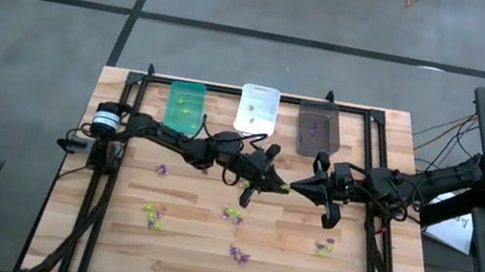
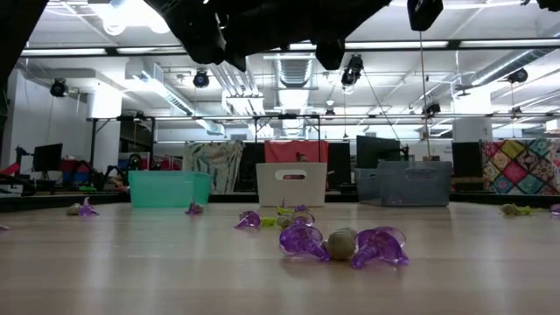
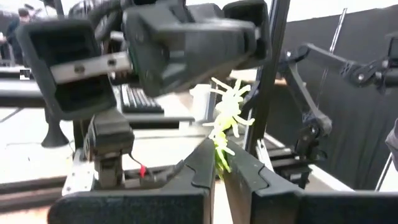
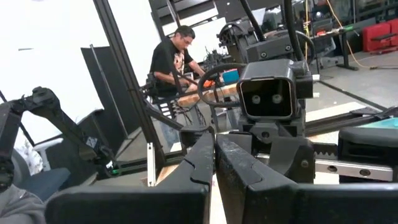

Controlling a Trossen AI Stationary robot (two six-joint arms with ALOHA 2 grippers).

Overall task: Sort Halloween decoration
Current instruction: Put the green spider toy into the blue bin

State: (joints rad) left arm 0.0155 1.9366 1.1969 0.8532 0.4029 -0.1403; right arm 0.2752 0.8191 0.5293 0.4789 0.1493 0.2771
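My left gripper (image 3: pixel 219 165) is shut on a yellow-green spiky trinket (image 3: pixel 227 118), held above the middle of the table (image 1: pixel 202 266). My right gripper (image 4: pixel 214 146) faces it from the table's right, fingers shut, its tips right by the trinket (image 1: pixel 282 183). More Halloween decoration lies loose on the wood: purple pieces (image 1: pixel 238 255) (image 2: pixel 302 238), yellow-green ones (image 1: pixel 152 212) and a greyish one (image 2: pixel 341 243). At the far edge stand a green bin (image 1: pixel 185 107), a white bin (image 1: pixel 257 109) and a dark grey bin (image 1: pixel 318 128). My left gripper pinches the trinket's lower end (image 3: pixel 219 152) between its two fingertips, coming level from the table's left. The spiky rest sticks out beyond the tips, clear of the table. My right gripper's shut tips are next to the trinket; whether they touch it I cannot tell.
A black frame (image 1: pixel 368 156) runs round the work area. Loose trinkets are scattered over the near half of the table (image 1: pixel 325 247). In the room beyond, a person (image 4: pixel 174 53) stands at a bench.
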